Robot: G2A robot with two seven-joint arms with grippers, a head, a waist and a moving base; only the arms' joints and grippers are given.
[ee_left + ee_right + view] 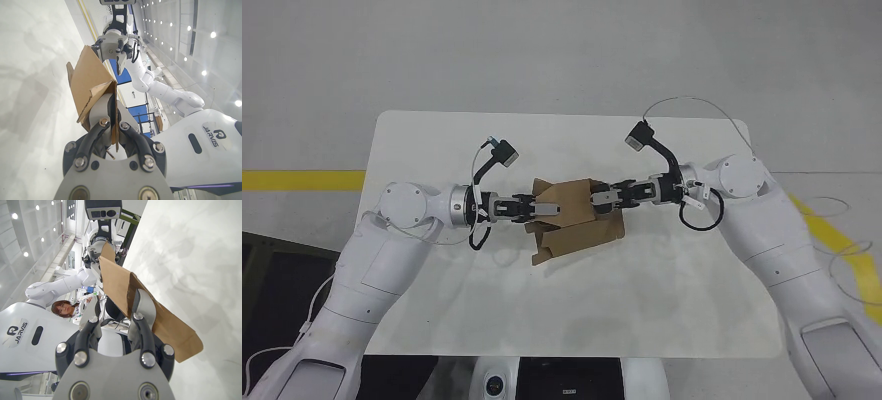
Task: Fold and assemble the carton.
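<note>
A brown cardboard carton [572, 218], partly folded, is held up over the middle of the white table [442, 140] between both arms. My left gripper [542, 207] is at its left side. In the left wrist view that gripper [112, 98] is shut on a thin flap of the carton [88, 75] that runs between its fingers. My right gripper [600, 199] is at the carton's upper right. In the right wrist view the right gripper [119, 306] is open and straddles a carton [117, 283] panel, with one finger [144, 306] lying against the cardboard.
Bare tabletop surrounds the carton on all sides. The table's far edge [562, 113] and near edge [572, 355] both lie well away from the grippers. Grey floor with a yellow line [302, 180] lies beyond the table.
</note>
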